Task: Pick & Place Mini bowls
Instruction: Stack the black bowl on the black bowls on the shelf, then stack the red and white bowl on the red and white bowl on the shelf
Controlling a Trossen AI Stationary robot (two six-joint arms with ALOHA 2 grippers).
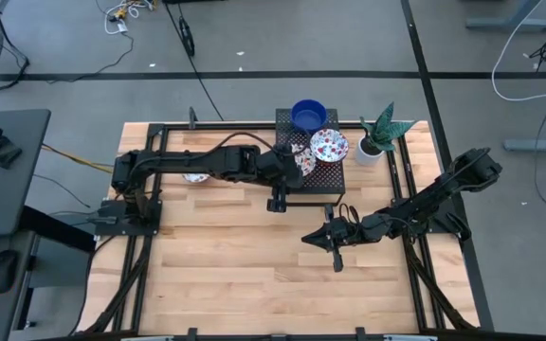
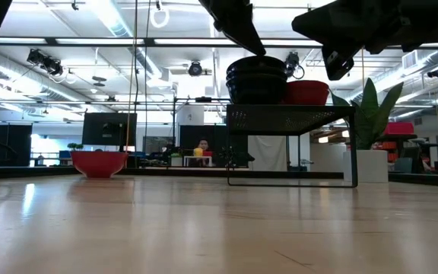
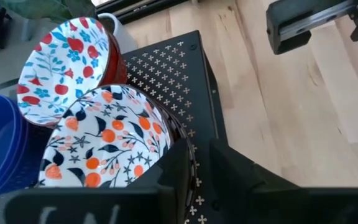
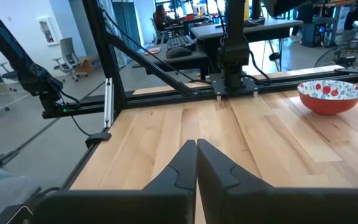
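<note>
The left gripper [image 1: 300,161], upper centre of the high view, is part open at the rim of an orange-flowered bowl [image 3: 104,140] on the black rack [image 1: 313,182], beside a blue stack [image 1: 308,115] and a red-flowered bowl [image 1: 330,145]. The right gripper [image 1: 308,238], jaws together, hovers lower centre

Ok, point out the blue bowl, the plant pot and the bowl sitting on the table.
blue bowl [image 1: 308,115], high view, inside bottom.
plant pot [image 1: 369,152], high view, white rim.
bowl on the table [image 4: 330,97], right wrist view, red outer wall.

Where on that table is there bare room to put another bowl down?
The wide wooden stretch of the table in front of the black rack and left of the right claw is bare. The rack top is crowded: blue bowls, patterned bowls and the left claw.
</note>
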